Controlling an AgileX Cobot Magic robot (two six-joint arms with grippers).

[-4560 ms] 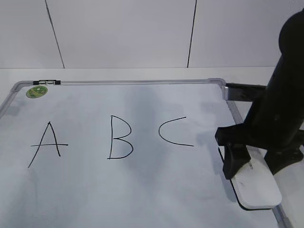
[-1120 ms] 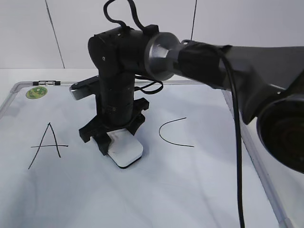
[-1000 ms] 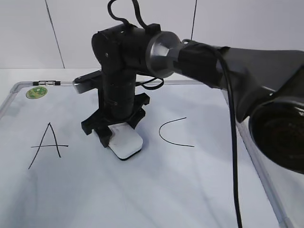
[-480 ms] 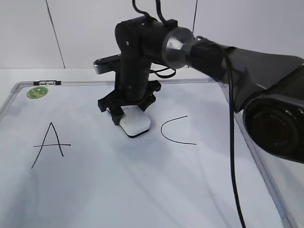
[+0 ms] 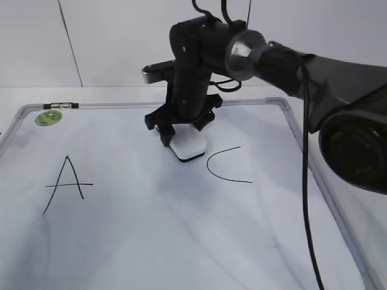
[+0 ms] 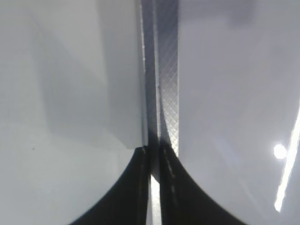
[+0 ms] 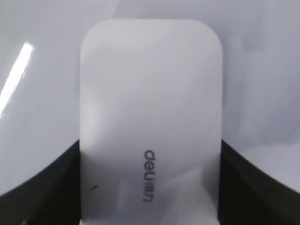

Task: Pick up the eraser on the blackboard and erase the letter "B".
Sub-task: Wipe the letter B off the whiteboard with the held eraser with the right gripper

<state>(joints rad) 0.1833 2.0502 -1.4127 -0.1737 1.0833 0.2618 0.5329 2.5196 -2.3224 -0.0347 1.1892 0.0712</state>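
- A letter "A" (image 5: 65, 184), hand-drawn in thin black strokes, with its crossbar running out past the right leg.
- A letter "C" (image 5: 227, 164), well to the right of the "A" at about the same height: a thin black open curve whose gap faces right.
- A round green sticker (image 5: 46, 117), above the "A" and slightly left of it.
- A small dark and silver object (image 5: 60, 106), just beyond the sticker, further up from the "A"; too small to identify.
- A white table (image 5: 121, 95), seen as a pale strip behind the "A".
- A pale panelled wall (image 5: 121, 42) rising behind that strip, with a thin dark seam (image 5: 69, 42) slanting above the "A".
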